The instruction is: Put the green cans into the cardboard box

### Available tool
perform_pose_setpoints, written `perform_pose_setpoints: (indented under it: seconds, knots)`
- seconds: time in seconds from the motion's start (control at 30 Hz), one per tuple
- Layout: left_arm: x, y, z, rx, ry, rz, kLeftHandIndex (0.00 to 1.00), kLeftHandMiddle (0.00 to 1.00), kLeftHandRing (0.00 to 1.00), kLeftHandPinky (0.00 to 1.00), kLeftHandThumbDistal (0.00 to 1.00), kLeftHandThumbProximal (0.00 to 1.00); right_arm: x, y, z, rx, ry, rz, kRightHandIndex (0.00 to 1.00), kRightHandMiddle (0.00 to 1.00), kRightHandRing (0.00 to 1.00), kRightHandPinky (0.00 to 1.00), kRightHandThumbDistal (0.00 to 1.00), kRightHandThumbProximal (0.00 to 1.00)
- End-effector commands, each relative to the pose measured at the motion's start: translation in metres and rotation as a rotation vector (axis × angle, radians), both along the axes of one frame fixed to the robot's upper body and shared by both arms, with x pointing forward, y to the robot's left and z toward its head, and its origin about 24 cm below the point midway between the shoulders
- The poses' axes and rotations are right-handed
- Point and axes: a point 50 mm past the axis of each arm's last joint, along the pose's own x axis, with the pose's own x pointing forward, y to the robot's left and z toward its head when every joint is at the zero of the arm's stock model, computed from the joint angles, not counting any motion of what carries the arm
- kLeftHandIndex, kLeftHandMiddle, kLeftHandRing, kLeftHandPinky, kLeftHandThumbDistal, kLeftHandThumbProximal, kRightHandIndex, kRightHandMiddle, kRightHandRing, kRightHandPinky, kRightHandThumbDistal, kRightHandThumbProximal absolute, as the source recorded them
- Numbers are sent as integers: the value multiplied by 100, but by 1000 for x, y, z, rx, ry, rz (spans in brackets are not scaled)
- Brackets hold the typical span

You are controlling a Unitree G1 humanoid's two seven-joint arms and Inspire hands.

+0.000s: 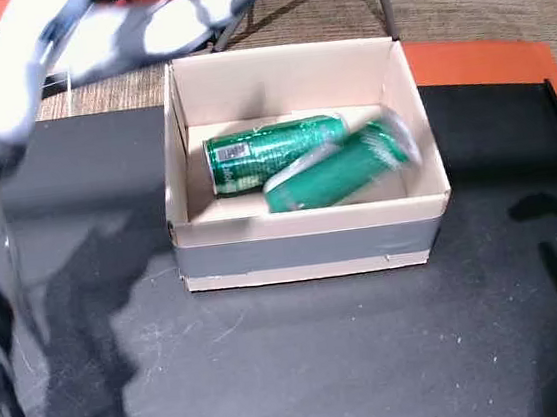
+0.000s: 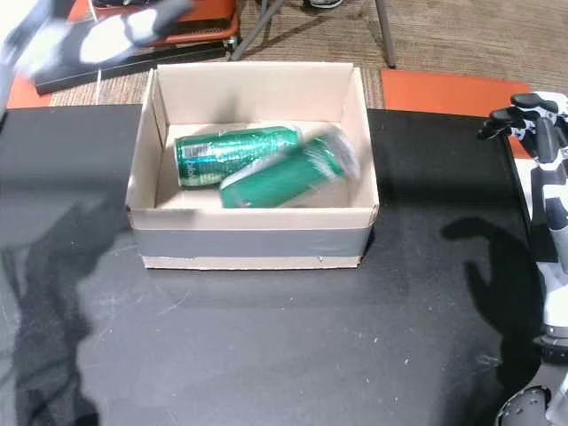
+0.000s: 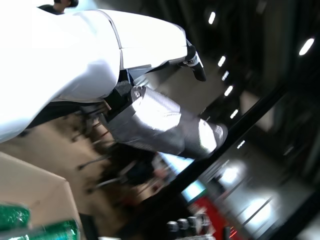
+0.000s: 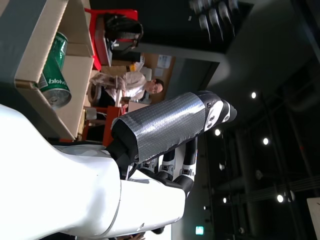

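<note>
Two green cans lie on their sides inside the cardboard box in both head views. The rear can is sharp. The front can is motion-blurred and leans on it at a slant. My left hand is blurred, above and behind the box's far-left corner, fingers spread, holding nothing. My right hand hovers at the table's right edge, open and empty. The right wrist view shows a can in the box and my right hand.
The box stands on a black table with bare surface in front and to both sides. Orange floor mats and chair legs lie beyond the far edge. A seated person appears in the right wrist view.
</note>
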Motion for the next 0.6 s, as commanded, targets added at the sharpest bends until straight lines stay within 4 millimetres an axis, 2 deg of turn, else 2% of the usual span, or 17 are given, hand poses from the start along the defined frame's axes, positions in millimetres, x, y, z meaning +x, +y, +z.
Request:
perform_pose_setpoints:
  seconds: [0.0,0.03,0.07,0.1,0.13,0.17,0.2,0.27,0.33,0.37,0.4,0.47,0.57]
  knots:
    - [-13,9,-16,-158,-15,-5,95,93,93,87,85,66,-3,-5,1,-10,-11,-20,42,45,53,56,85,58]
    - [-17,12,-24,-228,-13,-11,94,93,93,86,82,68,-4,-6,2,-16,-24,-26,43,47,56,58,84,58]
    - [-20,13,-31,-289,-16,-15,93,93,93,86,74,74,-5,-7,3,-22,-40,-37,45,49,59,60,86,60]
    - [-23,13,-38,-331,-6,-29,94,94,94,85,80,76,-6,-8,4,-26,-53,-51,46,51,61,62,92,61]
    - [-25,13,-44,-363,-4,-46,94,94,94,85,79,75,-8,-8,6,-28,-68,-69,49,53,63,64,97,63]
    - [-27,11,-48,-384,-6,-53,94,93,93,85,72,71,-10,-9,7,-35,-92,-93,52,56,66,67,97,66]
    - [-29,10,-52,-396,-5,-61,94,94,94,84,71,70,-12,-9,9,-42,-113,-116,54,59,68,69,98,68]
    - [-32,8,-56,-402,-9,-68,95,96,94,83,77,71,-16,-9,12,-48,-149,-151,59,64,73,74,100,68]
    - [-36,7,-58,-402,-18,-57,95,96,95,83,74,73,-20,-8,15,-31,-183,-157,61,67,75,76,100,68]
    - [-39,7,-59,-421,-36,-70,99,96,97,87,68,69,-22,-7,16,-18,-202,-161,61,68,75,77,100,70]
    - [-41,7,-61,-434,-52,-82,100,96,98,88,67,68,-25,-7,17,-10,-217,-166,61,68,75,77,98,71]
    - [-44,8,-62,-441,-87,-78,99,94,97,90,72,71,-29,-6,17,-3,-233,-174,62,68,75,78,98,72]
    - [-46,9,-64,-452,-97,-68,98,95,96,90,67,69,-32,-5,17,8,-245,-168,63,69,74,78,94,70]
